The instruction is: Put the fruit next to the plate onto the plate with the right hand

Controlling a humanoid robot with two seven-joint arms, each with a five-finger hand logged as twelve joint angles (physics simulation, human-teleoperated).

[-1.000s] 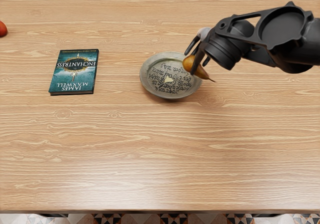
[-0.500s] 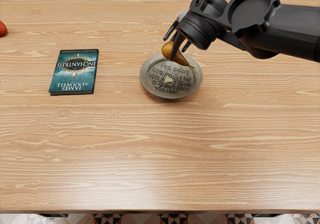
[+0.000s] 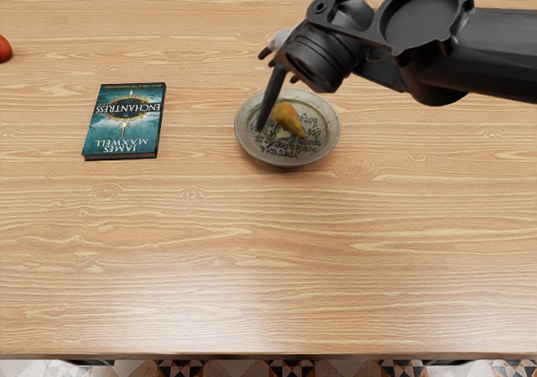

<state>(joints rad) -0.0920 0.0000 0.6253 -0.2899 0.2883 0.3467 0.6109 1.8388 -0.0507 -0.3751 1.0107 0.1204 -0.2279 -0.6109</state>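
Pear [image 3: 289, 118] was lying in the plate [image 3: 329, 138], slightly toward 12 o'clock from ctr, long axis running approx 10-to-4 o'clock, thicker end at the 10 side. R hand [image 3: 284, 58] hung above the plate's 11 o'clock edge, and its arm [image 3: 470, 45] came in from the 3 o'clock side of the pic. Fingers were spread, nothing in grasp. One long dark finger [image 3: 270, 100] pointed down w/ its tip over the plate's 9 o'clock rim, just beside the pear at the pear's 9 o'clock. Couldn't tell if it touched the fruit; looked like a thin gap. Other fingers stuck out short toward 9-10 o'clock near the wrist, well clear of the pear. Plate sat on the wooden table [image 3: 268, 251], roughly ctr, a bit toward 12 o'clock. Plate interior had dark script-like markings. Book [image 3: 124, 120] lay flat at 9 o'clock of the plate, well apart, cover up, title txt upside down from this view. Small red obj [image 3: 4, 48] was at the table's far 9-10 o'clock edge, cut off by the frame, so no ID on it. L arm not visible.
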